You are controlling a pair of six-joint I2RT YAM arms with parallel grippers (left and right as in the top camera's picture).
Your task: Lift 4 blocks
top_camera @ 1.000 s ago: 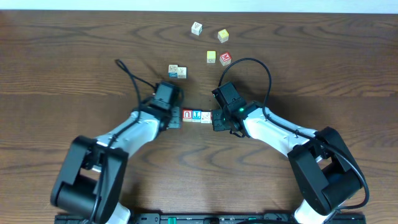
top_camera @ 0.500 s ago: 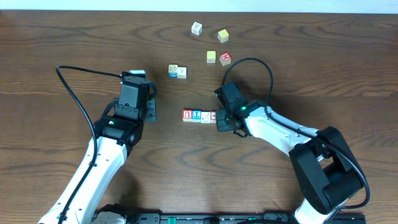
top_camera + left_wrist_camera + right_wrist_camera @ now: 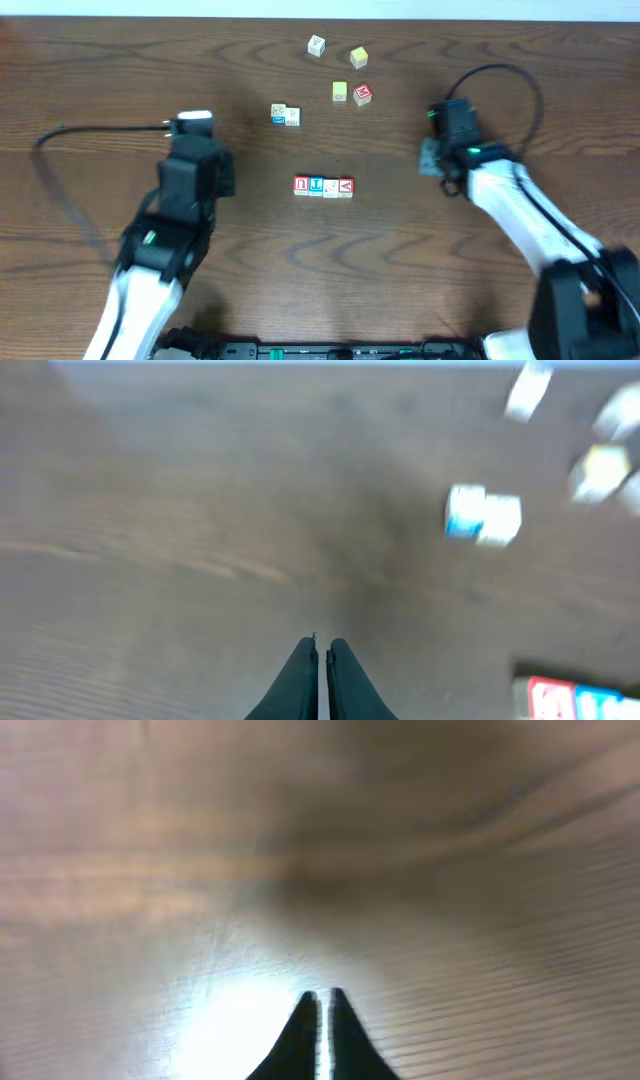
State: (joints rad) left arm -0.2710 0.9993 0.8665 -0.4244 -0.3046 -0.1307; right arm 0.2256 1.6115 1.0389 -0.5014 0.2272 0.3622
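The four blocks (image 3: 323, 187) sit in a row on the table (image 3: 100, 80), between the left fingers (image 3: 297, 682) and right fingers (image 3: 298, 1038), well apart from both. Each pair looks pressed together and empty, though blurry. Next, I think, they will pull back farther from the row.

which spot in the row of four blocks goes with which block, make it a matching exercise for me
Blocks:
1. red U-like block
2. blue block
3. white block
4. red A block

Places in the row, overhead view:
a. right end
b. left end
c. second from the right
d. second from the left

Pairs: 1-b, 2-d, 3-c, 4-a
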